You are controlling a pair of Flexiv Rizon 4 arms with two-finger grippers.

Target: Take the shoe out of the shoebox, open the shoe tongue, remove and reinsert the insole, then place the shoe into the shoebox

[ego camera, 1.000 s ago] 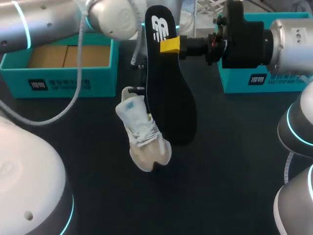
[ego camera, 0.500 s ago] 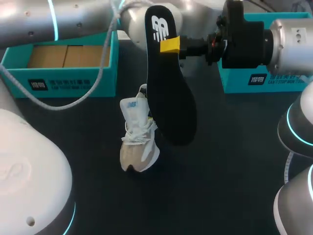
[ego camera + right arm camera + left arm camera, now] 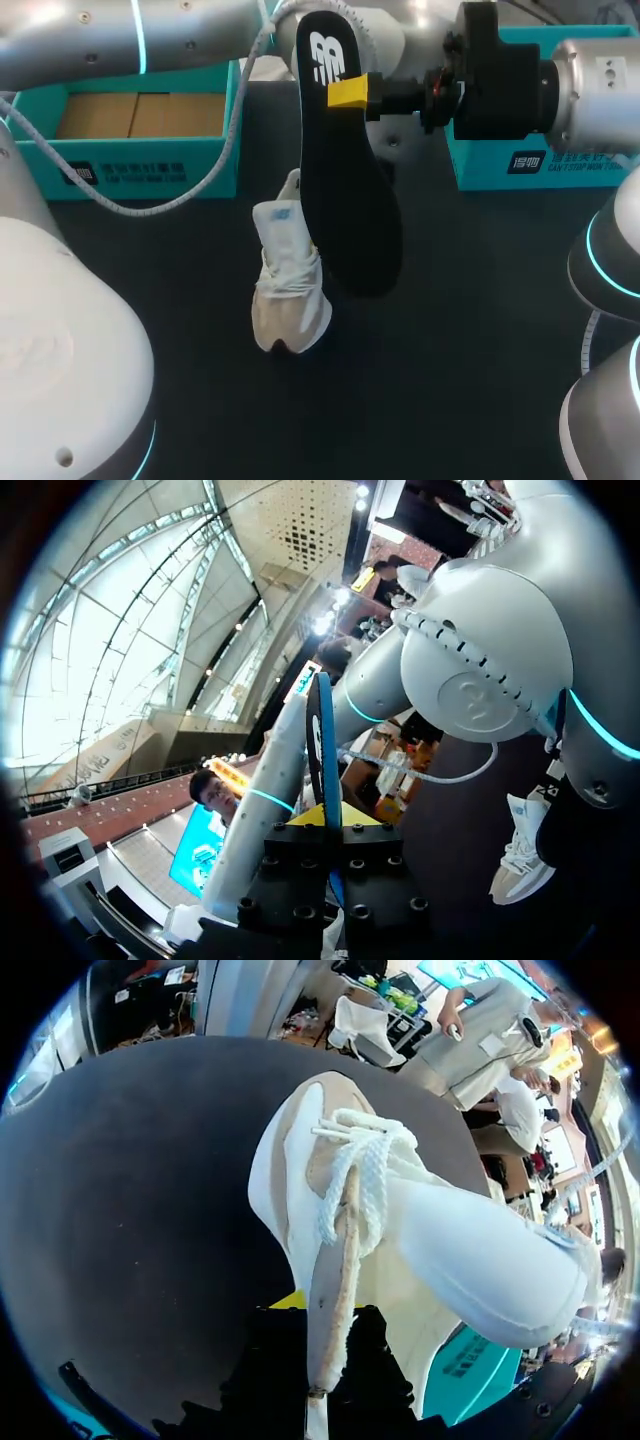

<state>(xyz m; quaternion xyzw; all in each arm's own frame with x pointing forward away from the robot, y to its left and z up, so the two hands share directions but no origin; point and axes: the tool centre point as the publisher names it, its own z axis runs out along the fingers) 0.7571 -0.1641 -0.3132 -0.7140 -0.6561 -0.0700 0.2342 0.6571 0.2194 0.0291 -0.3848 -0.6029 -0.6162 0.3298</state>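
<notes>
My right gripper is shut on the upper end of a black insole, which hangs upright above the table's middle. In the right wrist view the insole shows edge-on between that gripper's yellow tips. A white and beige shoe sits just left of the insole, toe toward the front edge. My left arm comes in over the top; its gripper is hidden behind the insole here. In the left wrist view my left gripper is shut on a beige edge strip of the shoe, laces facing out.
An open teal shoebox with a brown cardboard floor stands at the back left. A second teal box stands at the back right, mostly behind my right arm. The table is dark.
My left arm has swung to the right and the shoe has turned, its toe moving left and toward the front. The right arm and the insole have stayed put.
</notes>
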